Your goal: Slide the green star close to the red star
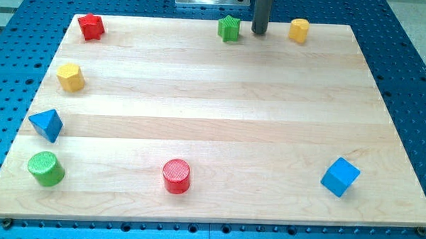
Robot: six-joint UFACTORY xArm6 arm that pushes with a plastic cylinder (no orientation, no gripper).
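The green star (230, 28) lies near the view's top edge of the wooden board, a little right of centre. The red star (91, 26) lies at the board's top left corner, far to the left of the green star. My tip (259, 32) is down at the board's top edge, just right of the green star with a small gap, and left of a yellow block.
A yellow block (298, 29) lies at the top right of my tip. A yellow hexagonal block (70, 77), a blue triangular block (46, 123) and a green cylinder (46, 168) lie down the left side. A red cylinder (176, 176) and a blue cube (339, 176) lie near the bottom.
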